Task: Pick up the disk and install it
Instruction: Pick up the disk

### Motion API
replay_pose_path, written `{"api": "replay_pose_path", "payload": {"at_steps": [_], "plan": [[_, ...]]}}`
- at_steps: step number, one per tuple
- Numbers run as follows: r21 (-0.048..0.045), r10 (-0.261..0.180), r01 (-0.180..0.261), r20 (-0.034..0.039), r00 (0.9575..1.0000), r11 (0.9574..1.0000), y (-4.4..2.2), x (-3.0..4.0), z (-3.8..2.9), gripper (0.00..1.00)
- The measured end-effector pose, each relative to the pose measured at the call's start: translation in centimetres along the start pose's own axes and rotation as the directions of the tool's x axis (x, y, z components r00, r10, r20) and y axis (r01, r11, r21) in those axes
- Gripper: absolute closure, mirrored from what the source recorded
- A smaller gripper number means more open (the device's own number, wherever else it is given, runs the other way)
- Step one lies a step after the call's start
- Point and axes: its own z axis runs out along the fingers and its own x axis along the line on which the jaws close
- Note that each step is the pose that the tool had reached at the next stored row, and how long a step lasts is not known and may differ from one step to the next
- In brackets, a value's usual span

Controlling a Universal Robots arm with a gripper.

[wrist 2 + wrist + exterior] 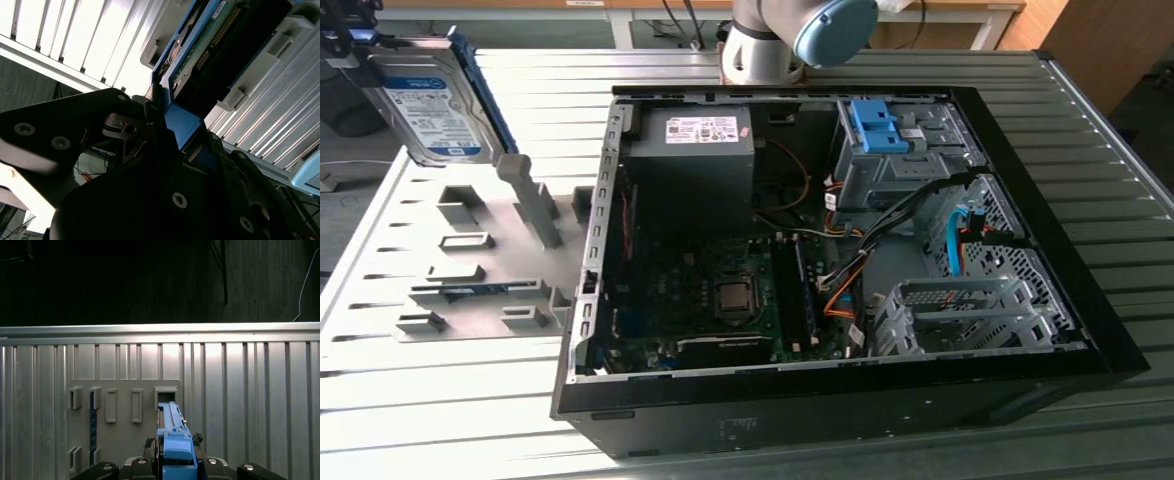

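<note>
Disk (438,105) clamped by blue carrier edge in hand (176,131), held raised at exterior view's left above grey fixture plate (470,292); long axis steeply tilted, label side seen in exterior view.

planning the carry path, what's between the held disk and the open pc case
In the exterior view: upright posts of the gray fixture plate and a strip of ribbed table separate the disk from the computer case.

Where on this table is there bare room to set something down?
Bare ribbed table lies at the exterior view's lower left, bordered by the fixture plate and the computer case, and in the strip beyond the case beside the arm base. Crowded: the plate's holders and the case interior, full of cables. The tool holds the disk at that view's upper left.
</note>
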Motion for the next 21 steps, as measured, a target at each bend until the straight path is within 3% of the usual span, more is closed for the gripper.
{"api": "replay_pose_path", "payload": {"at_steps": [11, 21], "plan": [[-0.0002, 0.000, 0.000, -0.0001, 1.0000, 1.0000, 0.00, 0.00, -0.10, 0.64], [0.0000, 0.000, 0.000, 0.0000, 1.0000, 1.0000, 0.00, 0.00, -0.73, 0.64]]}}
